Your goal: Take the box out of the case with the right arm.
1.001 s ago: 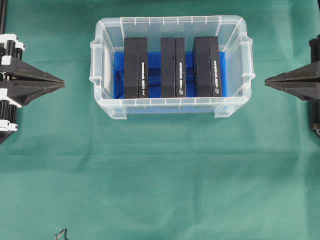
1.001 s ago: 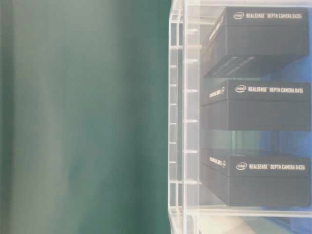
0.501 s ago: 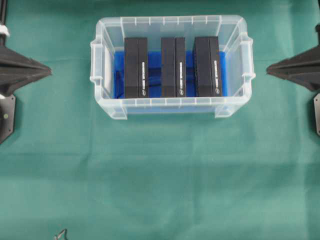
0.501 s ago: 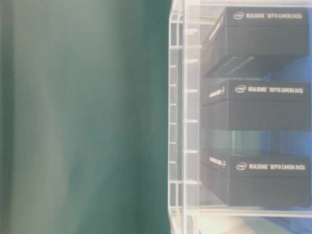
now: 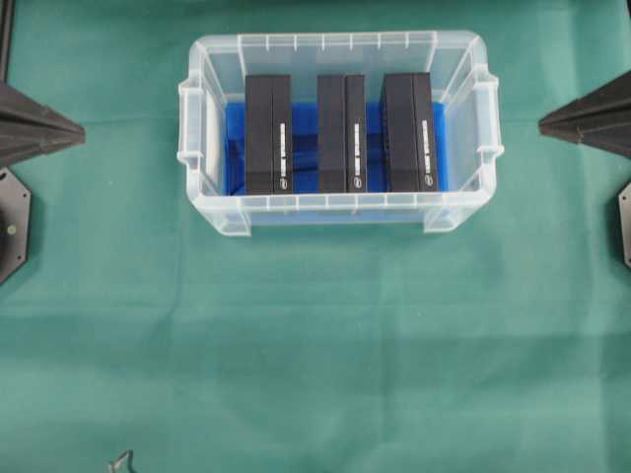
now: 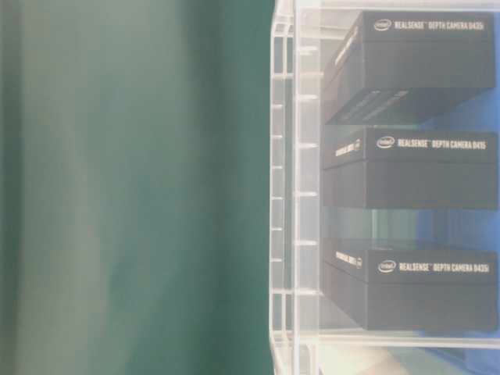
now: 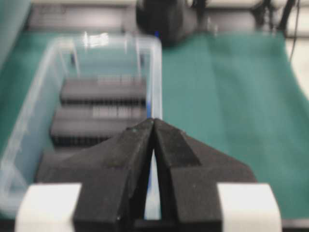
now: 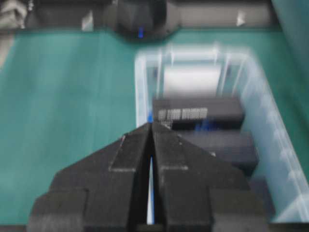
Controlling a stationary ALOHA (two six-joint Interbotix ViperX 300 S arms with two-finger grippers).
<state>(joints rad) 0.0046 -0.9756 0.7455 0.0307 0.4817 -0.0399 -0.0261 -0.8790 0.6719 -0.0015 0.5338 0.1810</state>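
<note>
The clear case (image 5: 197, 128) with a blue bottom lining stands at the upper middle of the green cloth. Three black boxes stand side by side in it: left (image 5: 268, 133), middle (image 5: 341, 132), right (image 5: 408, 130). The table-level view shows their white lettering through the case wall (image 6: 285, 195). My right gripper (image 5: 542, 125) hangs right of the case, shut and empty, its tip pointing at the case; the right wrist view shows its tips (image 8: 150, 124) touching, the case (image 8: 140, 82) ahead. My left gripper (image 5: 81, 131) is left of the case, shut and empty, its tips (image 7: 153, 120) meeting.
The green cloth (image 5: 315, 355) covers the table in front of the case. A small dark wire-like object (image 5: 120, 460) lies at the front left edge. Arm base plates show at the left (image 5: 12, 232) and right (image 5: 625, 222) edges.
Both grippers have drawn back outward from the case toward the view's edges and appear raised. The case and the three boxes have not moved.
</note>
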